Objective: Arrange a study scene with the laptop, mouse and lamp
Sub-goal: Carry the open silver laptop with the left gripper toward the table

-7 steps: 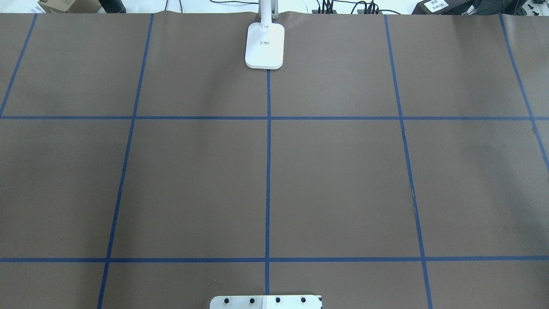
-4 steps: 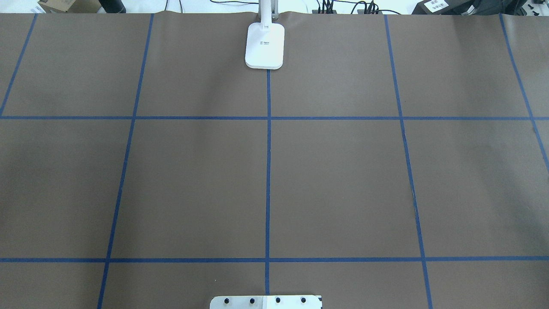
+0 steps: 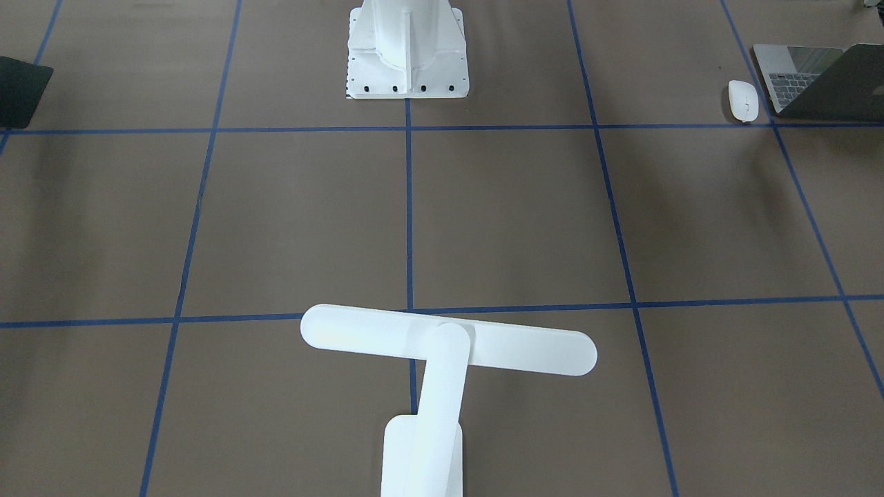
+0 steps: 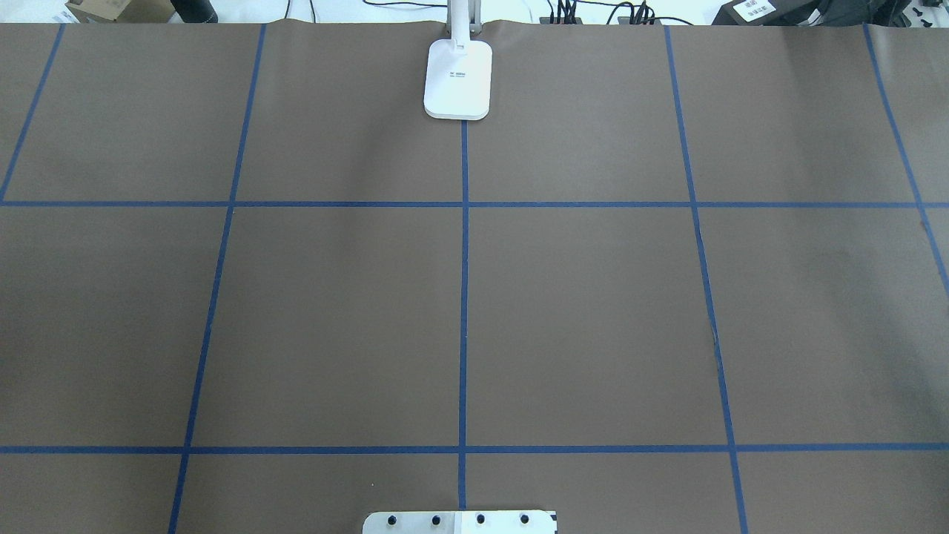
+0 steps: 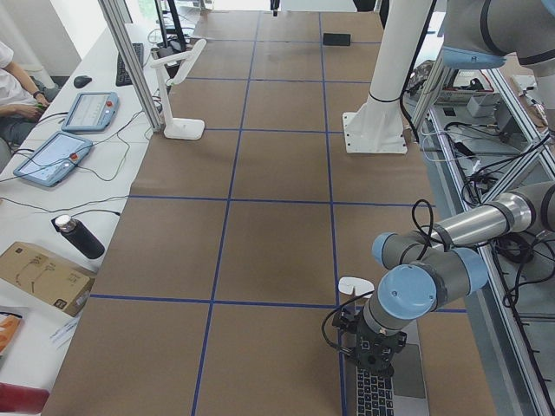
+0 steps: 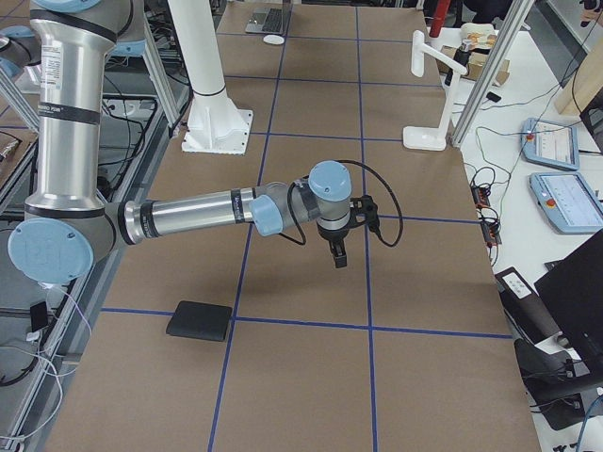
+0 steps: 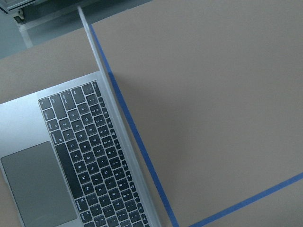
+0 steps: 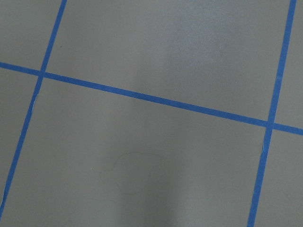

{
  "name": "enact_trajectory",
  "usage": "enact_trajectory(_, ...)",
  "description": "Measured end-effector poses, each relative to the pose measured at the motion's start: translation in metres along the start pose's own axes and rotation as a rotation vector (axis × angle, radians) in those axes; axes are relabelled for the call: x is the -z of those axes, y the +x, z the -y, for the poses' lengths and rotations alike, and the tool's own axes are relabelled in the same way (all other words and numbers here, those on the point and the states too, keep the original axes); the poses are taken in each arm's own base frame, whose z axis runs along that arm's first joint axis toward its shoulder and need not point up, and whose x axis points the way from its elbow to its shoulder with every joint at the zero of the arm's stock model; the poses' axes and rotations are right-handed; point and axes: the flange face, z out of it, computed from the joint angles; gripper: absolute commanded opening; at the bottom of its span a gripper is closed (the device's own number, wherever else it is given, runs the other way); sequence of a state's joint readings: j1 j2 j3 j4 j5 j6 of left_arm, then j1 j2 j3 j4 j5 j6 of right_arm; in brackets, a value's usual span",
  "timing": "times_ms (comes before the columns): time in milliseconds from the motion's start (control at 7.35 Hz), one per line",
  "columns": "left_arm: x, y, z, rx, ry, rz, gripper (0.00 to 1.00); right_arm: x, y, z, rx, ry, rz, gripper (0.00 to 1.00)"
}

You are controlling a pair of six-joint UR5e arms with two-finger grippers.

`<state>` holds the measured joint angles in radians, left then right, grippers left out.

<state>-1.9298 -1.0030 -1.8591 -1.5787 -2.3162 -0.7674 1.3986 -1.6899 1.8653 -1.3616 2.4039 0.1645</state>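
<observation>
Laptop [image 3: 791,83] at table [image 4: 593,297] corner | my left claw [image 5: 377,360] over it, grip state unreadable | risk: descent clips open lid [image 7: 110,118].

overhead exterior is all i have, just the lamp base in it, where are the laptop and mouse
observer: The laptop sits open at the end of the table on the robot's left, the mouse beside it.
operator: where's the left gripper
observer: The left gripper hangs over the laptop's keyboard; open or shut, I cannot tell.
operator: and the right one
observer: The right gripper hangs over bare table; a black mat lies nearer the right end.
</observation>
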Motion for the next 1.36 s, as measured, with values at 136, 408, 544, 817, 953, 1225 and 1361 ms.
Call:
enact_trajectory(136,-0.009,-0.004,0.008,0.008,0.001,-0.002,0.93,0.0,0.0,0.0,0.0,0.0,0.001,1.0)
enact_trajectory(408,-0.016,-0.005,0.015,0.033,0.004,-0.011,0.35,-0.001,0.001,-0.001,-0.001,-0.001,0.001,1.0)
enact_trajectory(544,-0.017,-0.005,0.016,0.044,0.004,-0.014,0.01,-0.001,0.001,-0.001,-0.001,-0.002,0.001,1.0)
enact_trajectory(817,-0.013,-0.001,0.014,0.073,0.0,-0.027,0.0,-0.002,0.002,-0.001,-0.002,-0.003,0.001,1.0)
enact_trajectory(953,-0.01,0.004,0.012,0.08,-0.01,-0.042,0.0,-0.002,0.002,-0.001,-0.002,-0.004,0.001,1.0)
enact_trajectory(1225,0.005,0.019,0.006,0.073,-0.02,-0.077,0.0,-0.003,0.003,0.001,-0.004,-0.005,0.001,1.0)
enact_trajectory(1361,0.02,0.034,0.003,0.066,-0.02,-0.084,0.0,-0.004,0.004,0.002,-0.005,-0.006,0.0,1.0)
